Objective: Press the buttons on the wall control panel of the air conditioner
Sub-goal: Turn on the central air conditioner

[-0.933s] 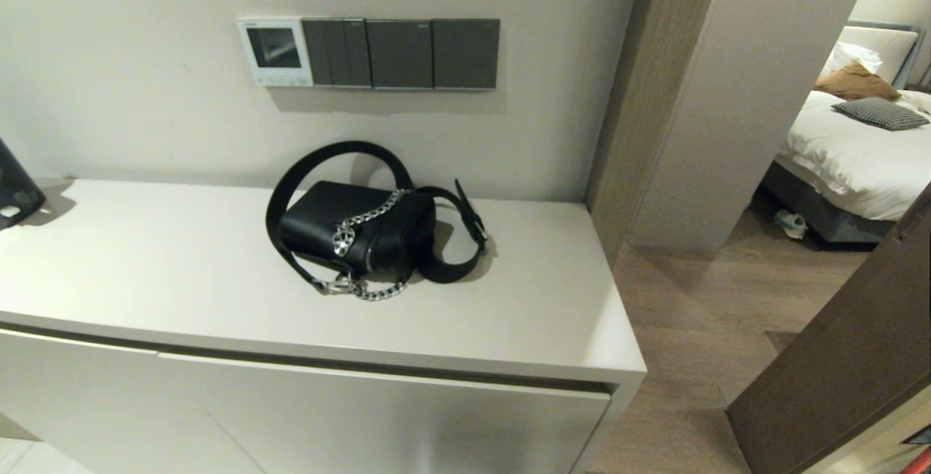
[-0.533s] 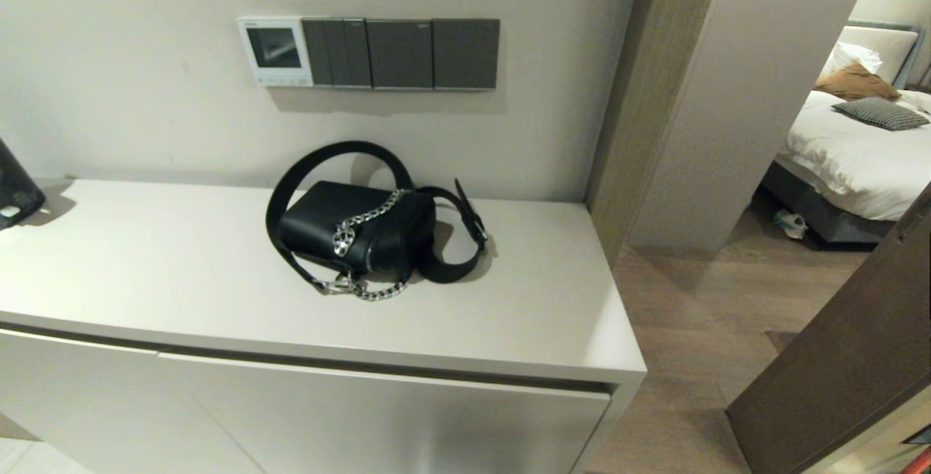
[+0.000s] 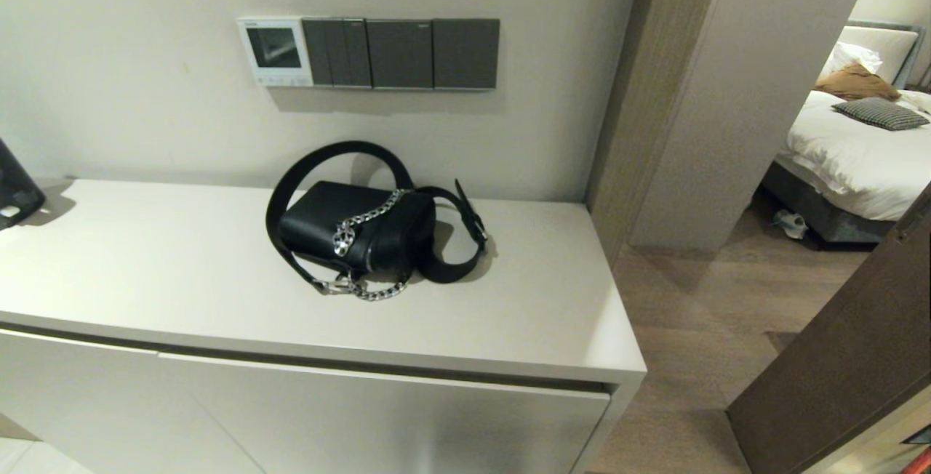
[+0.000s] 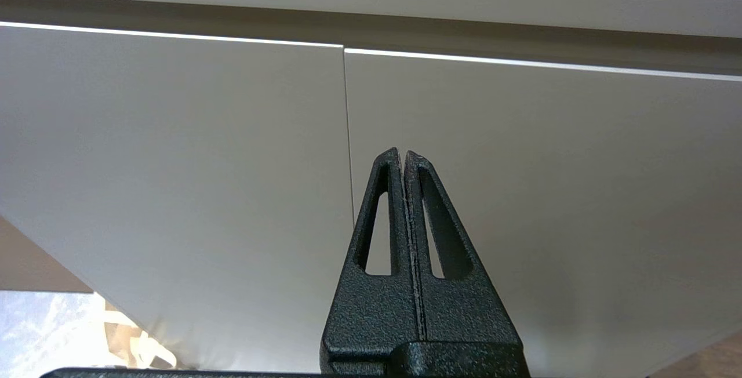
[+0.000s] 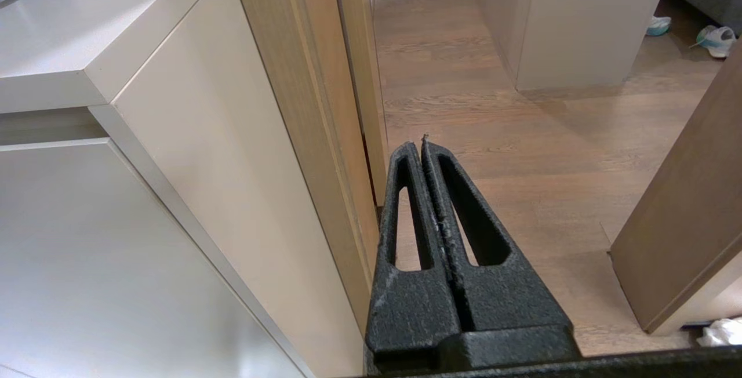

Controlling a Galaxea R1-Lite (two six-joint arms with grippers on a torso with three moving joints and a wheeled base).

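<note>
The white wall control panel with a dark screen hangs on the wall above the cabinet, left of the dark grey switch plates. Its buttons form a row of tiny pale keys along its bottom edge. Neither gripper shows in the head view. My left gripper is shut and empty, low in front of the cabinet doors. My right gripper is shut and empty, low beside the cabinet's right end, over the wooden floor.
Three dark grey switch plates sit right of the panel. A black shoulder bag with a chain lies on the white cabinet top below. A dark object stands at the far left. A wooden door frame is at the right.
</note>
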